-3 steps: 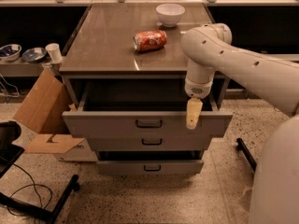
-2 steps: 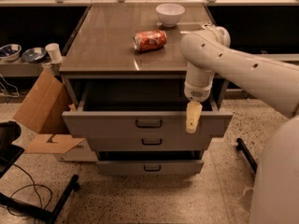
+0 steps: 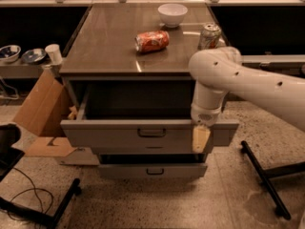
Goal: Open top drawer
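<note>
top drawer (image 3: 109, 136) pulled well out under tabletop (image 3: 109, 46) | likely stiff metal, fairly heavy, rail-guided | best hold: loop handle (image 3: 152, 133) at front centre | gripper (image 3: 200, 139) at front panel's right end, opening: cannot tell

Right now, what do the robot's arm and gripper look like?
The arm is glossy white, thick and tubular, with rounded joints and small dark dots on its shell. The gripper, in front of the top drawer, is pale tan and blocky.
</note>
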Controlling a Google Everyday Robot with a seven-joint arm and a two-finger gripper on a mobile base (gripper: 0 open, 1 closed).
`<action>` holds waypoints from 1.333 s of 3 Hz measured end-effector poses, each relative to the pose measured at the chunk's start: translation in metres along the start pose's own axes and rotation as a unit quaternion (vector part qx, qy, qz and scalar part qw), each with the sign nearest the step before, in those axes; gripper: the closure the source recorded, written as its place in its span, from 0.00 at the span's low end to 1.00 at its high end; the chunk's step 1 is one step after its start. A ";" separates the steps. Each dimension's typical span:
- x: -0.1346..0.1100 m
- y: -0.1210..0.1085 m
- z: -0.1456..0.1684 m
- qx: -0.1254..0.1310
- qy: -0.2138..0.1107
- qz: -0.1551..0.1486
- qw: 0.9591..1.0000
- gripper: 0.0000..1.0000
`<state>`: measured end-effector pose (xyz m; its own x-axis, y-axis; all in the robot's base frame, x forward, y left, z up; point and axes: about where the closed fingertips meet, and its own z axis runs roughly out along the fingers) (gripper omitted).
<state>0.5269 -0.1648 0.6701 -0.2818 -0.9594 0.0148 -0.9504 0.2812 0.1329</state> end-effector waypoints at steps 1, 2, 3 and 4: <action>0.000 0.001 -0.007 0.000 0.000 0.000 1.000 0.64; 0.000 0.002 -0.009 0.000 0.000 0.000 1.000 0.88; 0.023 0.027 -0.006 -0.009 0.013 0.018 1.000 1.00; 0.026 0.031 -0.005 -0.011 0.016 0.023 1.000 1.00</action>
<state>0.4906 -0.1806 0.6801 -0.3195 -0.9461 0.0536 -0.9335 0.3240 0.1538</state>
